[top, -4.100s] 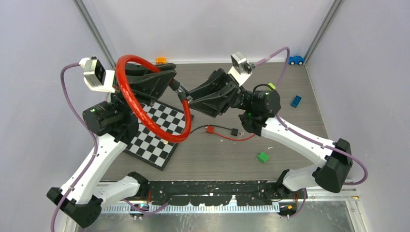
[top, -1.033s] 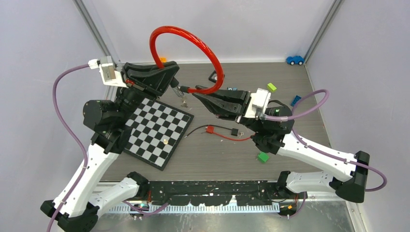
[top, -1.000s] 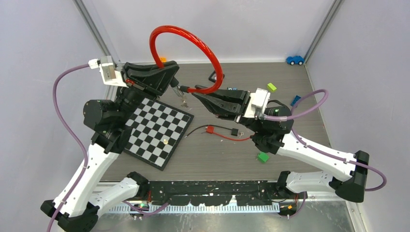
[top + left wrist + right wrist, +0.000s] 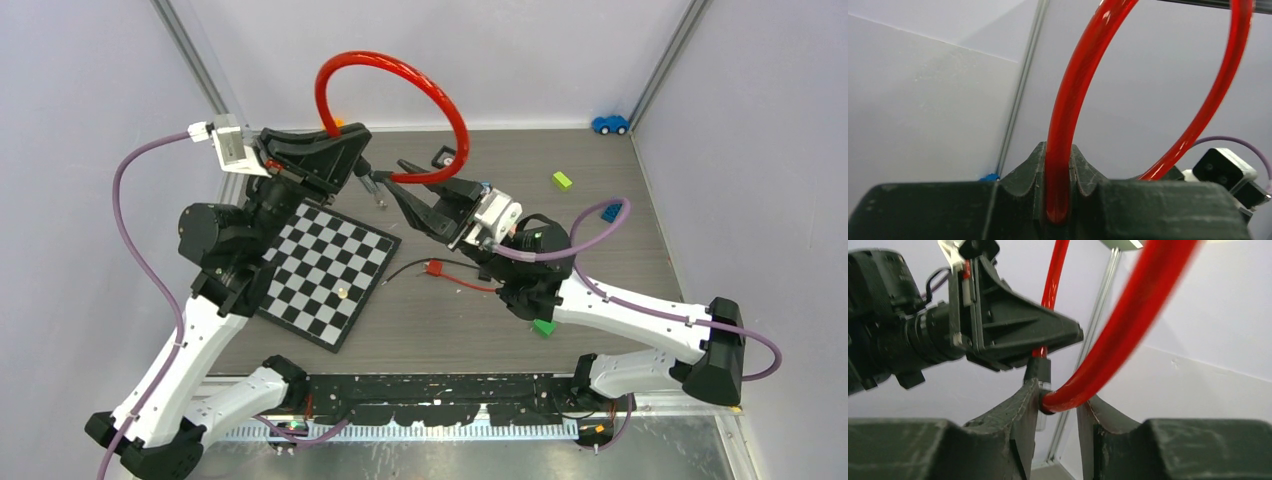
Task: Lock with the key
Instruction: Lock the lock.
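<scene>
A red cable lock [image 4: 455, 110] forms a loop held up over the back of the table. My left gripper [image 4: 362, 170] is shut on the cable [image 4: 1068, 105], which runs up between its fingers [image 4: 1034, 165]. The black lock barrel [image 4: 1040, 369] sits at the cable's end just below the left gripper, and a small key [image 4: 380, 204] dangles under it. My right gripper [image 4: 392, 178] faces the left one. Its jaws stand apart around the cable's end [image 4: 1068, 395], with a gap still showing between them in the right wrist view.
A checkerboard [image 4: 320, 270] lies under the left arm. A red and black wire with connectors [image 4: 435, 268] lies mid-table. A green block [image 4: 544, 326], a light green block [image 4: 562, 180], a blue brick [image 4: 610, 212] and a blue toy car [image 4: 610, 124] are on the right side.
The right wrist has rolled and its fingers have shifted toward the back of the table, so they now straddle the cable's end. The loop has tipped slightly right. The left arm has moved down and sideways.
</scene>
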Action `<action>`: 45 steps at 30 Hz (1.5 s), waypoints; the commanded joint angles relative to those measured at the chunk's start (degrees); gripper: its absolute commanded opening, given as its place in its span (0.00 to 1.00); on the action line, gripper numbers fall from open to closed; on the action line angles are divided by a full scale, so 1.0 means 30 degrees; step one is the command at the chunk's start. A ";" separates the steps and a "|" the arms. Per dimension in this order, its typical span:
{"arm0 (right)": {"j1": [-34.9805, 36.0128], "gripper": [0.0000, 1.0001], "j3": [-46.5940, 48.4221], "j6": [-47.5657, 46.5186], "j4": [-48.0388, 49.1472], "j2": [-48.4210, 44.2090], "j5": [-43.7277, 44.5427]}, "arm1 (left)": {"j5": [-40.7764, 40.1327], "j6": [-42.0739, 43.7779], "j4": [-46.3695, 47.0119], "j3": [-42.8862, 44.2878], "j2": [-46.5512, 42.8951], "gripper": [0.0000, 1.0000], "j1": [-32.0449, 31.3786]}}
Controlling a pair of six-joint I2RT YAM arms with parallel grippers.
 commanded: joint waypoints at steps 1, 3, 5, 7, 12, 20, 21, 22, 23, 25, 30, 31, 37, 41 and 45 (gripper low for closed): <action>-0.0128 0.42 -0.0614 0.0376 -0.0683 -0.0614 0.0484 | 0.0804 -0.0406 0.1284 0.0284 -0.0720 0.00 -0.0292; -0.0131 0.50 -0.0852 0.0538 -0.0615 -0.0935 0.0470 | 0.0753 -0.0339 0.1255 0.0289 -0.0764 0.00 -0.0284; -0.0131 0.54 -0.1180 0.0715 -0.0622 -0.1300 0.0490 | 0.0673 -0.0267 0.1222 0.0285 -0.0777 0.00 -0.0292; -0.0111 0.58 -0.1517 0.0834 -0.0643 -0.1636 0.0493 | 0.0612 -0.0185 0.1194 0.0285 -0.0802 0.00 -0.0292; -0.0131 0.61 -0.2341 0.1176 -0.0673 -0.2309 0.0479 | 0.0465 -0.0045 0.1133 0.0315 -0.0871 0.00 -0.0292; -0.0123 0.58 -0.2997 0.2277 0.0049 -0.2095 0.0536 | 0.0201 0.0001 0.1254 0.0202 -0.0914 0.00 -0.0292; -0.0112 0.56 -0.2973 0.2361 0.0022 -0.2063 0.0521 | 0.0176 0.0012 0.1251 0.0212 -0.0919 0.00 -0.0277; -0.0103 0.56 -0.2970 0.2390 -0.0117 -0.2048 0.0486 | 0.0127 0.0043 0.1250 0.0214 -0.0946 0.00 -0.0290; -0.0117 0.55 -0.2970 0.2383 -0.0333 -0.2006 0.0478 | 0.0090 0.0058 0.1250 0.0199 -0.0956 0.00 -0.0292; -0.0127 0.55 -0.3019 0.2467 -0.0449 -0.1862 0.0489 | 0.0066 0.0087 0.1278 0.0201 -0.0982 0.00 -0.0292; -0.0106 0.55 -0.2939 0.2897 0.0299 -0.1275 0.0493 | 0.0050 0.0058 0.1280 0.0168 -0.0962 0.00 -0.0292; -0.0102 0.54 -0.2838 0.2926 0.0346 -0.1097 0.0493 | 0.0058 0.0049 0.1305 0.0160 -0.0947 0.00 -0.0288; 0.0018 0.52 -0.2095 0.3144 0.0495 -0.0364 -0.0275 | 0.0051 0.0054 0.1280 0.0167 -0.0968 0.00 -0.0292; 0.0529 0.52 -0.1788 0.2322 0.0647 -0.0039 0.0121 | 0.0000 0.0078 0.1251 0.0170 -0.0966 0.00 -0.0292; 0.1140 0.52 -0.1702 0.1415 0.1128 0.0174 0.1341 | -0.0008 0.0062 0.1265 0.0111 -0.0946 0.00 -0.0292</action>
